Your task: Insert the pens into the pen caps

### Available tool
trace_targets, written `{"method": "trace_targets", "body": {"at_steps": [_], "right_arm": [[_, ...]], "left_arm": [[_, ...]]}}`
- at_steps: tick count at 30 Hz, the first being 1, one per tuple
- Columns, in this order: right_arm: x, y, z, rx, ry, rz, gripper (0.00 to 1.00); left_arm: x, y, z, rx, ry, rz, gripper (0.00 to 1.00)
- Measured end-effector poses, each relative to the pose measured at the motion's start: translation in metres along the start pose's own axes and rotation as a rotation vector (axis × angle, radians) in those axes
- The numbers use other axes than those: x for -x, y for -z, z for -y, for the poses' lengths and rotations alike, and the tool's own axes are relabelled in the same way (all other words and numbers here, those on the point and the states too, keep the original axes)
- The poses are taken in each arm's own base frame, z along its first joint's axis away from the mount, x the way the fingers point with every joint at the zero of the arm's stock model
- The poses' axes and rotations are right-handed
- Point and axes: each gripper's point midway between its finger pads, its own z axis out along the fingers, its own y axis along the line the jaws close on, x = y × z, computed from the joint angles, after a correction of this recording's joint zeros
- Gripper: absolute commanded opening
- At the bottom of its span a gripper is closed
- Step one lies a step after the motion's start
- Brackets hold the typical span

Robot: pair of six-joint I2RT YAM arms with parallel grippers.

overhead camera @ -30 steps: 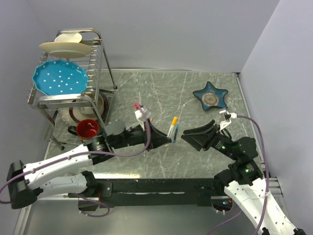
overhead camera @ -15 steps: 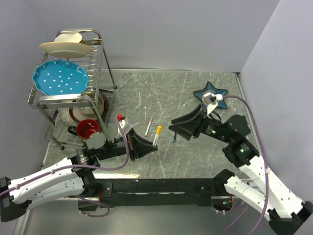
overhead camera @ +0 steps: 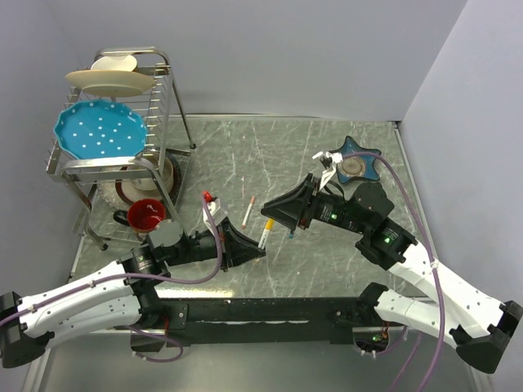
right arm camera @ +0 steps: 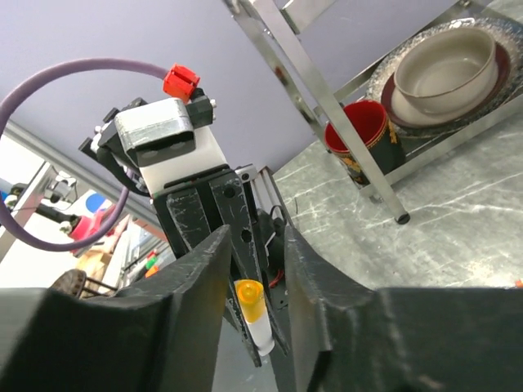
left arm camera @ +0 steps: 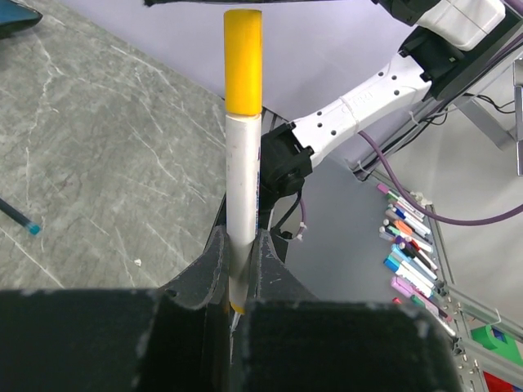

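Left claw [left arm camera: 241, 245]: clamped low on the white barrel of the yellow pen [left arm camera: 243, 163]. The pen stands straight out past the tips, its yellow end [left arm camera: 243, 61] free and farthest from the claw.

Change: over the last second the left claw has drawn back toward its own base, pen with it. Right claw [overhead camera: 267, 212] has swung across from its side and now sits at the pen's yellow end. Half a second ago a plain gap lay between the two claws; now there is still one, spanned by the pen.

Right claw: fingers apart, narrow gap, the pen's yellow end seen through it. From its wrist view the yellow end shows through the gap, ahead of the tips and not yet between them. Contact: cannot tell.

Reading: the arms look to be lining up for a two-handed step on this pen. No loose cap seen. Whether the yellow end is a cap already seated, cannot tell.

Outward: red pen [overhead camera: 249, 211] lies flat on the table [overhead camera: 245, 155] just past the right claw's tips. Blue pen [left arm camera: 16, 216] lies flat, near the right claw on its base side.
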Motion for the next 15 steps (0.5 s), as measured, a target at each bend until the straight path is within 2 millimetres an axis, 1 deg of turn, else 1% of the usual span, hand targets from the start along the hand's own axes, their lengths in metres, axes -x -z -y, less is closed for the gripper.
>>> {"method": "trace_targets", "body": {"at_steps": [1,3,5,7,8,9,10,12,15], "right_arm": [[0.001,0.0,0.0,-0.002,0.003,0.005,0.33],[0.0,0.001,-0.002,-0.001,0.003,0.011,0.33],[-0.005,0.003,-0.005,0.016,0.001,0.016,0.33],[-0.014,0.005,-0.006,0.028,-0.01,0.01,0.33],[-0.019,0.005,-0.006,0.029,-0.016,0.004,0.31],[-0.024,0.006,-0.004,0.028,-0.022,-0.003,0.26],[-0.031,0.006,-0.001,0.022,-0.032,-0.015,0.12],[-0.038,0.006,0.003,0.011,-0.04,-0.026,0.01],[-0.04,0.009,0.009,-0.01,-0.034,-0.014,0.0]], "left_arm": [[0.0,0.0,0.0,-0.002,0.0,-0.001,0.01],[0.001,-0.001,0.001,-0.009,-0.004,0.008,0.01],[0.002,-0.001,0.002,-0.017,-0.008,0.018,0.01],[0.002,-0.002,0.001,-0.018,-0.009,0.02,0.01],[0.002,-0.003,0.001,-0.019,-0.009,0.02,0.01],[0.001,-0.005,0.001,-0.022,-0.009,0.018,0.01],[0.0,-0.006,0.0,-0.024,-0.008,0.012,0.01],[-0.005,-0.009,-0.002,-0.023,0.0,-0.003,0.01],[-0.009,-0.012,-0.004,-0.019,0.017,-0.02,0.01]]}}
